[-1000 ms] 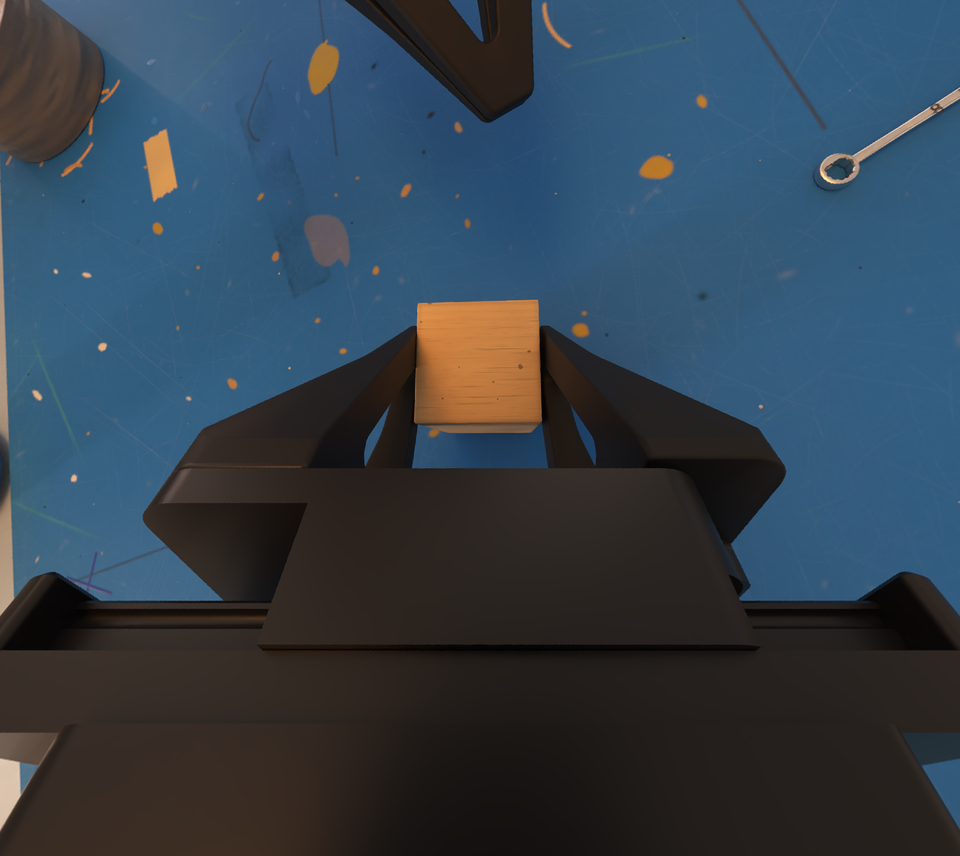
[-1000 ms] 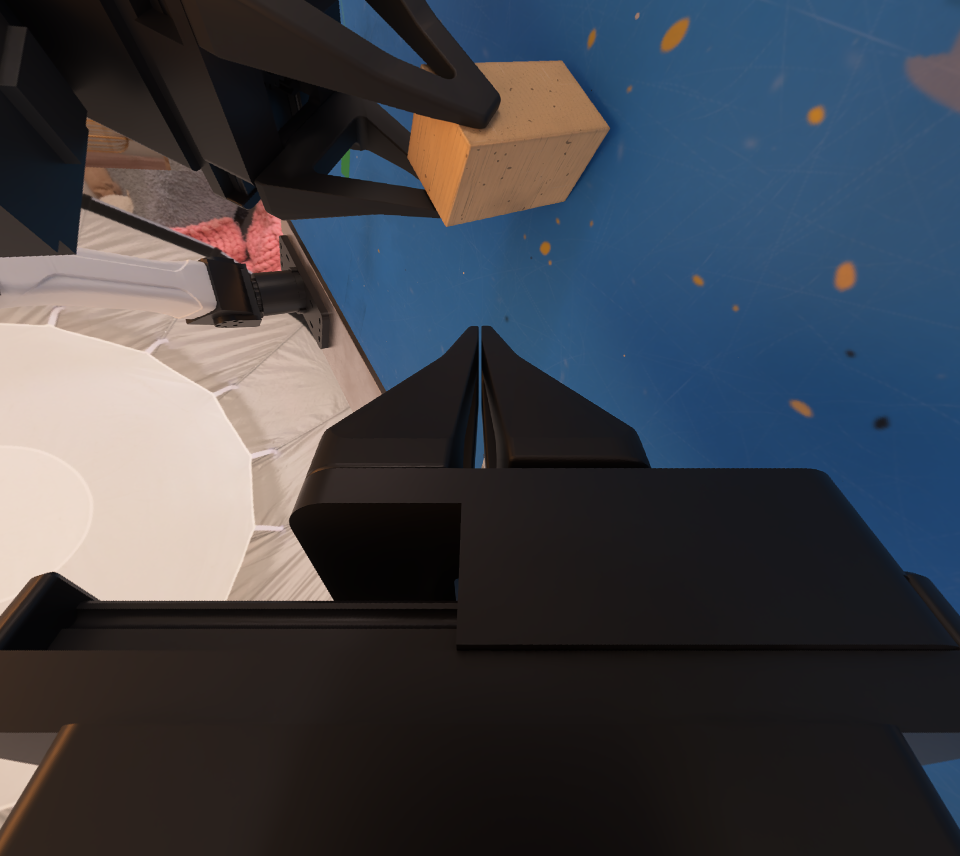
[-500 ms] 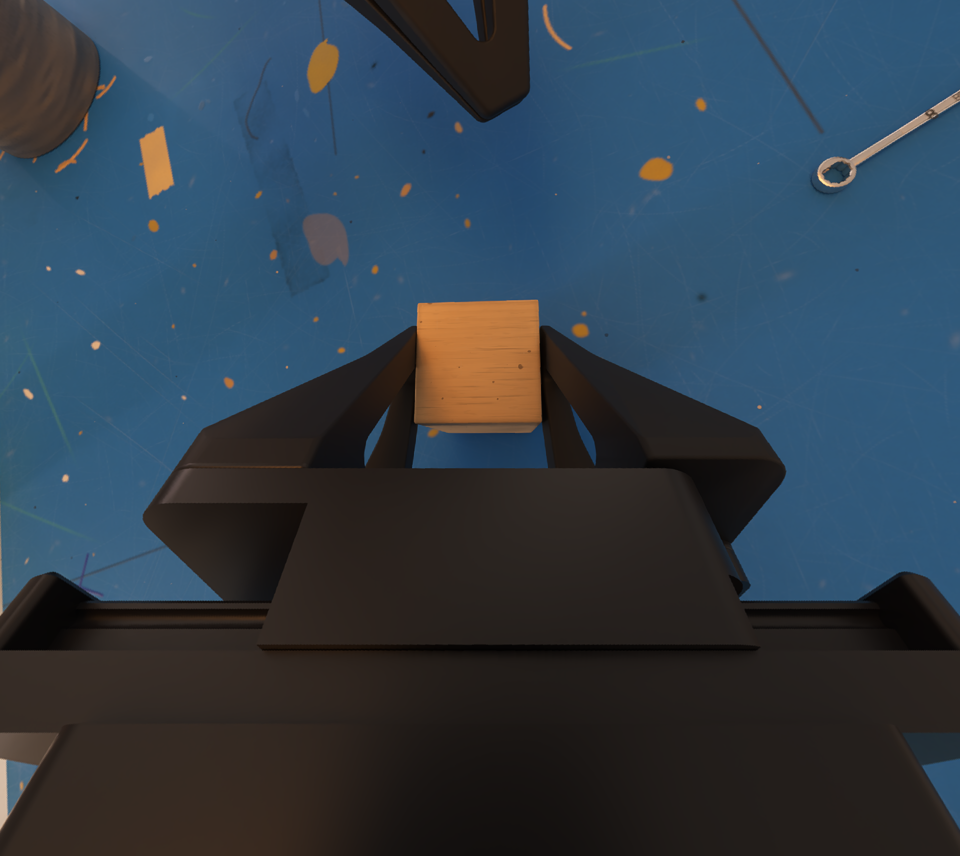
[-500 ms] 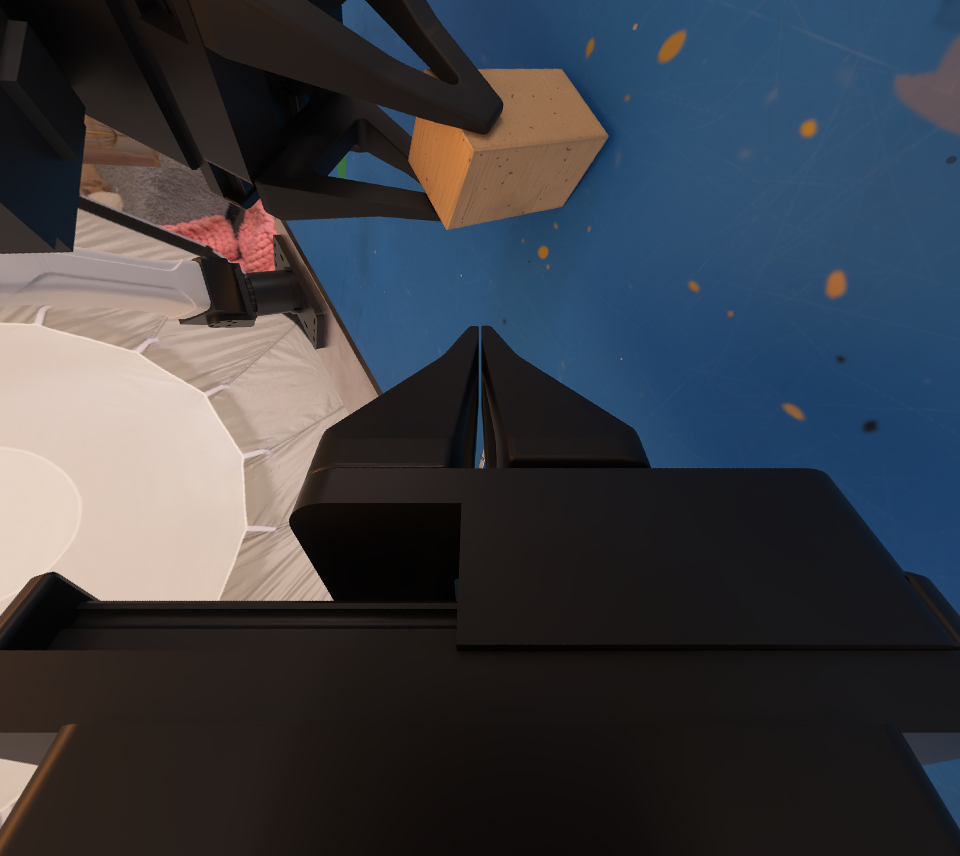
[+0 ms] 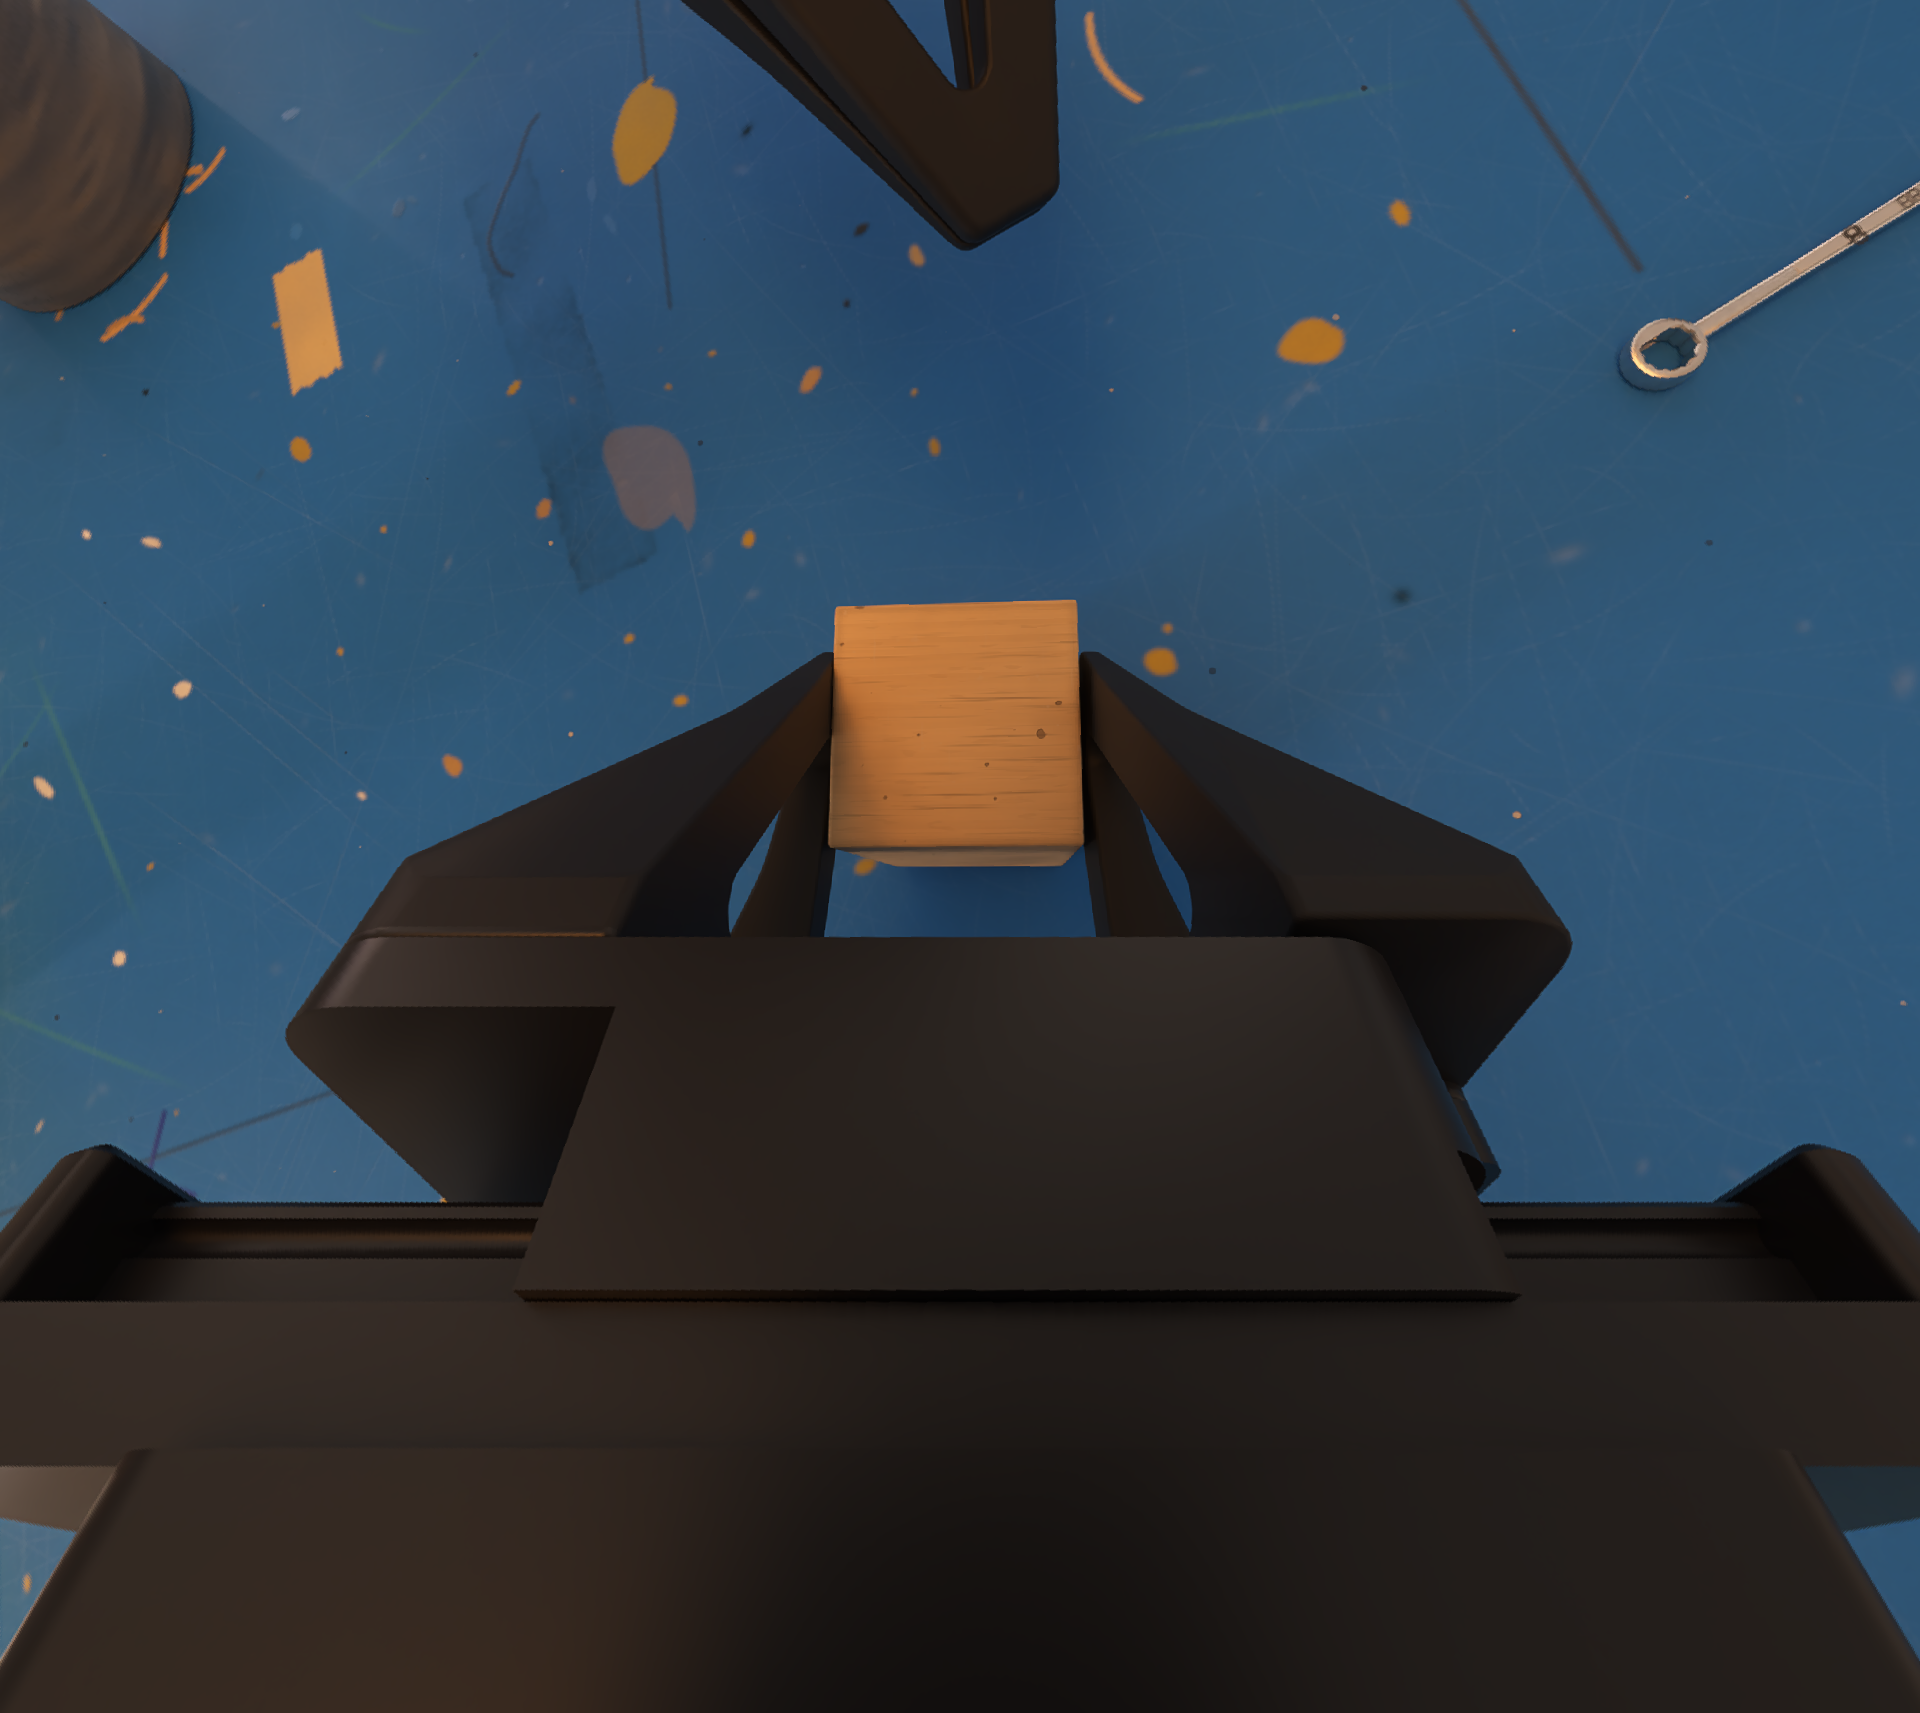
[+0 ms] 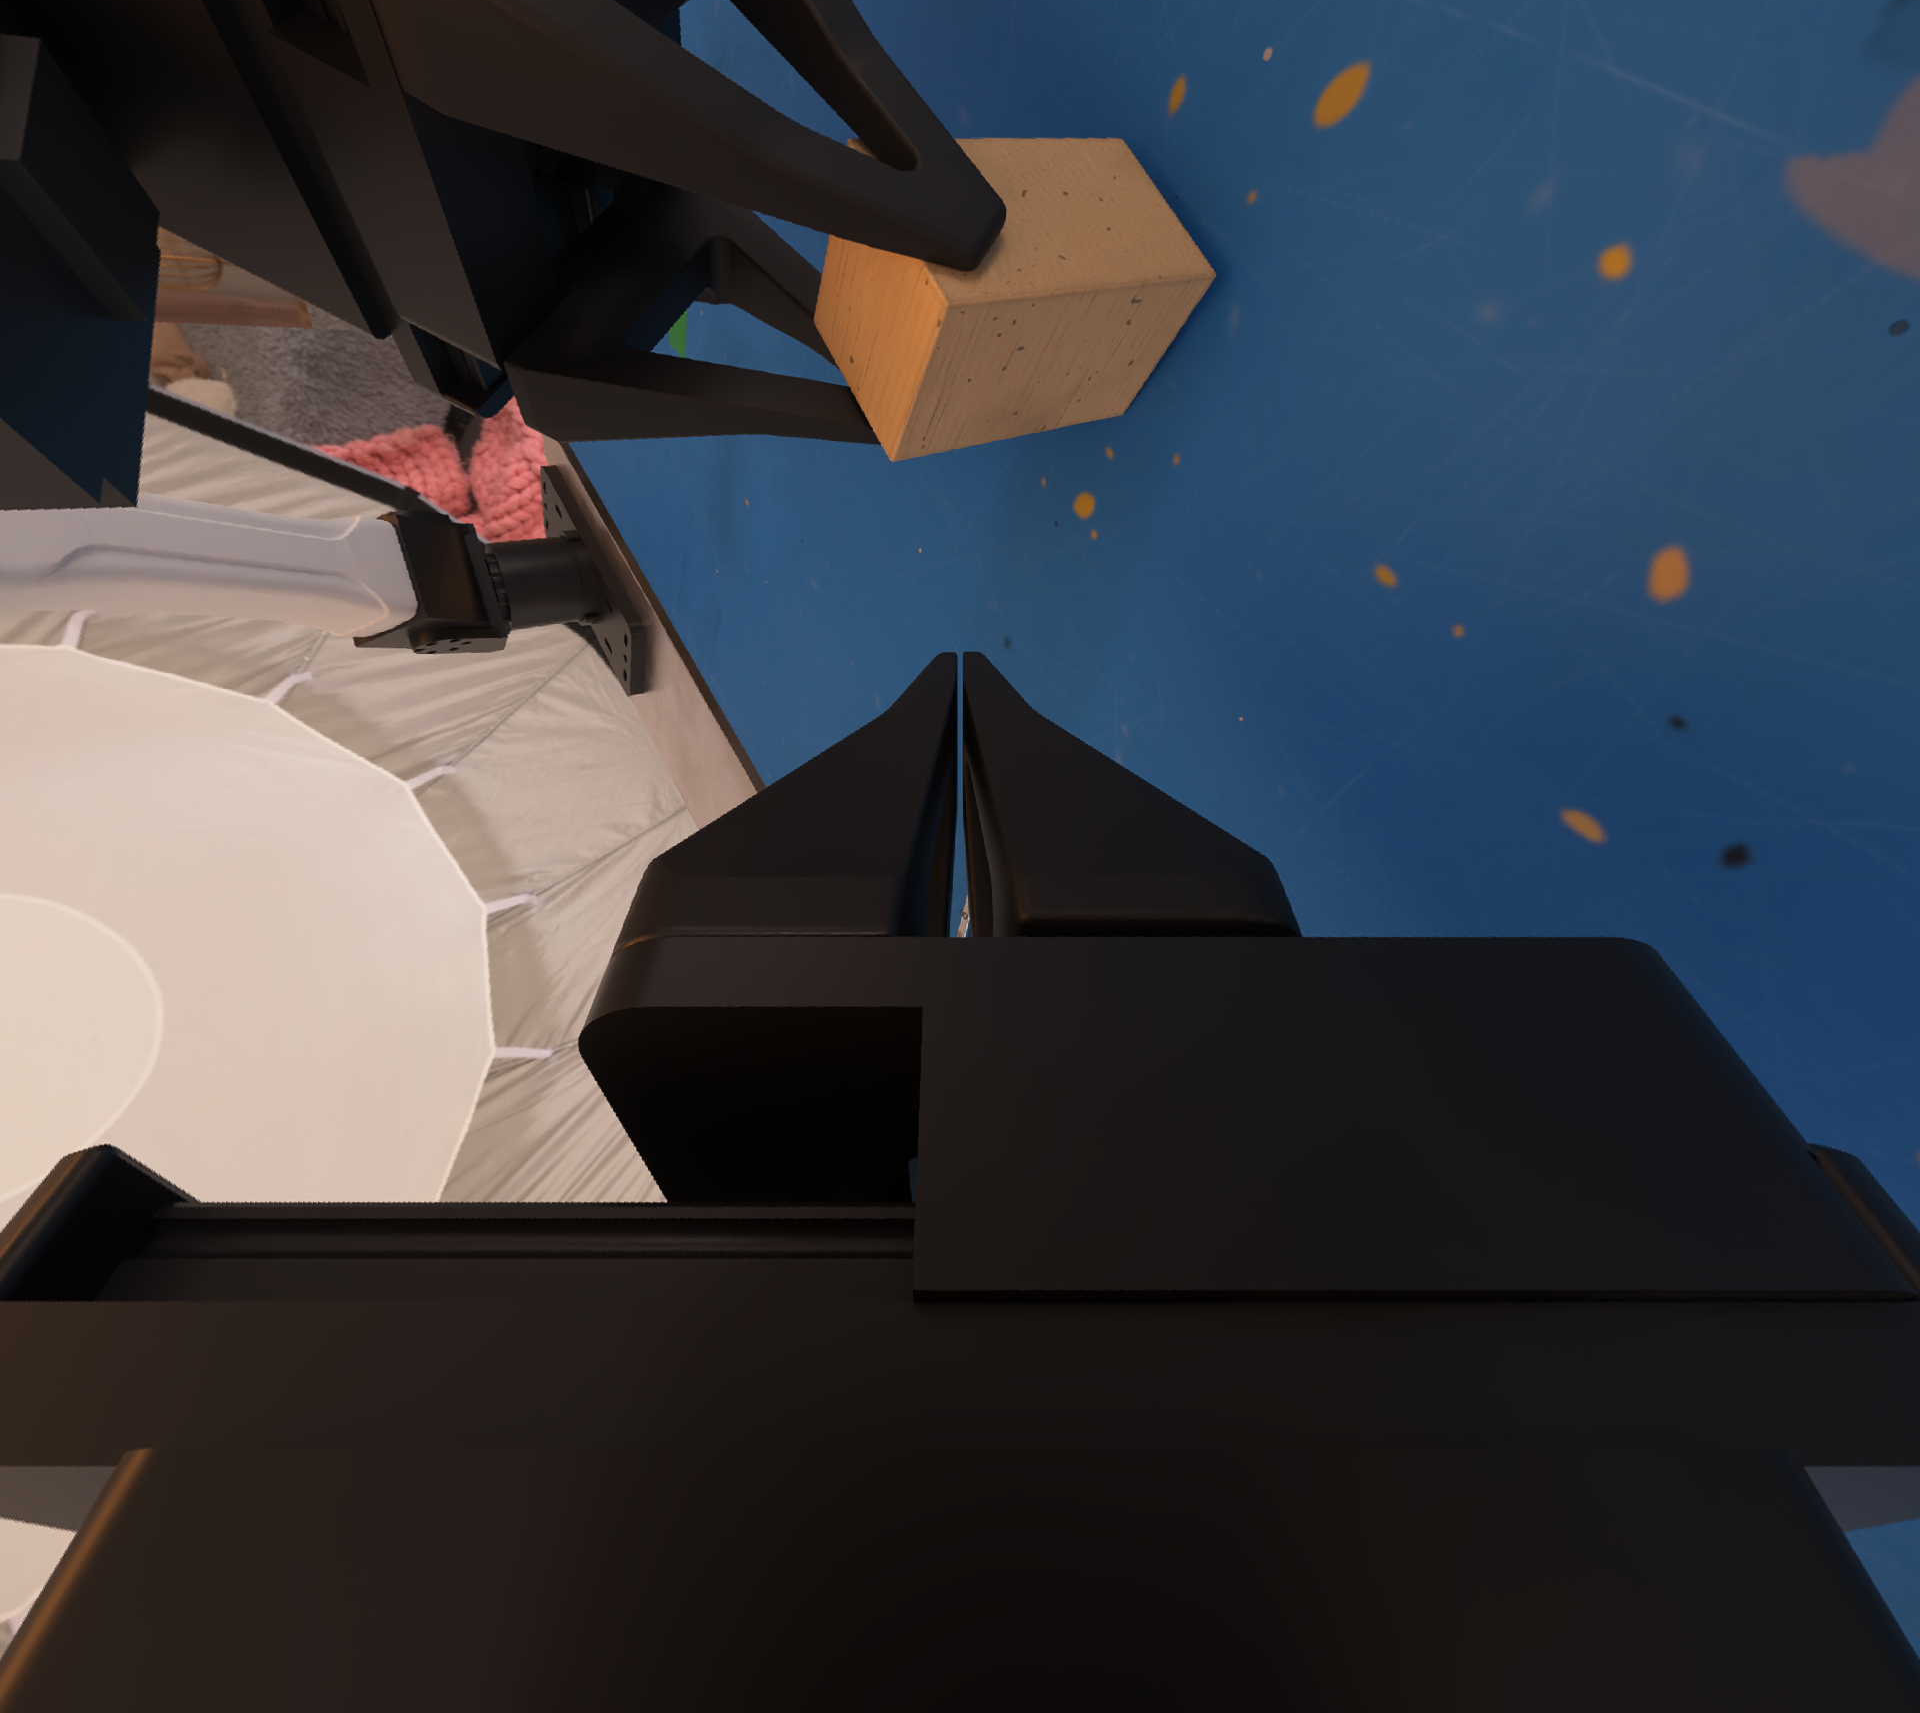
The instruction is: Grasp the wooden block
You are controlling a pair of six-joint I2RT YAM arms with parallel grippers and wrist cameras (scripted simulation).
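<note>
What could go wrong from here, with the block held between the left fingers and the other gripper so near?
1. The left gripper pinches the wooden block near its fingertips only; in the right wrist view much of the block juts past them, so it might pivot or slip.
2. The shut right gripper hangs close by; a careless lift could knock it.

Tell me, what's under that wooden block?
The wooden block, pinched by the left gripper, has the blue speckled table beneath. Whether it touches the table is unclear; its underside is hidden.
</note>
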